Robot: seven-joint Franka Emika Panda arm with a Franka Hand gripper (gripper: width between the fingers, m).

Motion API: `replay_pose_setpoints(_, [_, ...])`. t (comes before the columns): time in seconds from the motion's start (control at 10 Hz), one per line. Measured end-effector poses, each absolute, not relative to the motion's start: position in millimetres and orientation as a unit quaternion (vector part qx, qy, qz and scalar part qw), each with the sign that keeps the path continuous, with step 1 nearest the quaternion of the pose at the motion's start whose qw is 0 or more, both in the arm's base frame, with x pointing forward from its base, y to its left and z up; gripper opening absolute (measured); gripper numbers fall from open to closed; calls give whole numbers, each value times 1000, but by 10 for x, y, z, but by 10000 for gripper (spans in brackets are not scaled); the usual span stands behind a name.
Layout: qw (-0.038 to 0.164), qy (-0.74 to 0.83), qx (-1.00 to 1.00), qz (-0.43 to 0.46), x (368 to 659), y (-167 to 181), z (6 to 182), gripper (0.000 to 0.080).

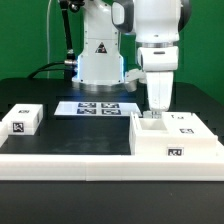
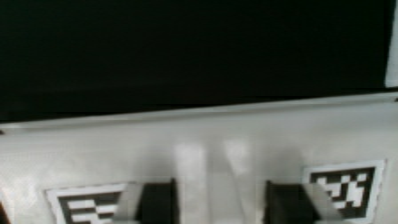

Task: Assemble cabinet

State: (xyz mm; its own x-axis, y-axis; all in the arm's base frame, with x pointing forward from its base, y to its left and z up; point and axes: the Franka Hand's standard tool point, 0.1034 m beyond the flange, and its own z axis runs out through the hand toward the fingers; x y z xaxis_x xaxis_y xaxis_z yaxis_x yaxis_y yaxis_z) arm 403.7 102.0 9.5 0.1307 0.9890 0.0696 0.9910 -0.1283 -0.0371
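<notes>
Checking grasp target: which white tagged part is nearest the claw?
The big cabinet body on the exterior view's right; the claw is at its back edge. The small block lies on that view's far left.

the exterior view looks low and fairly near across the black table (image 1: 70, 125) toward the white robot arm base (image 1: 100, 55) at upper centre, while the blurred wrist view looks down from very close on the white tagged cabinet box (image 2: 196, 160), the same box (image 1: 172, 140) shown at the exterior frame's lower right.
</notes>
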Motion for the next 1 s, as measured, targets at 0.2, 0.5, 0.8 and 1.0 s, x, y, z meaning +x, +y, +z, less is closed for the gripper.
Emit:
replay_pose_setpoints(0.2, [36,-659,-751,-16,4050,1020,102,69])
replay_pose_setpoints(0.5, [36,-659,-751,-16,4050,1021,102,69])
replay_pose_setpoints(0.8, [32,-660,-751,-10,4061,991,184,70])
replay_pose_setpoints(1.0, [23,-656,-755,4,4083,963,416,70])
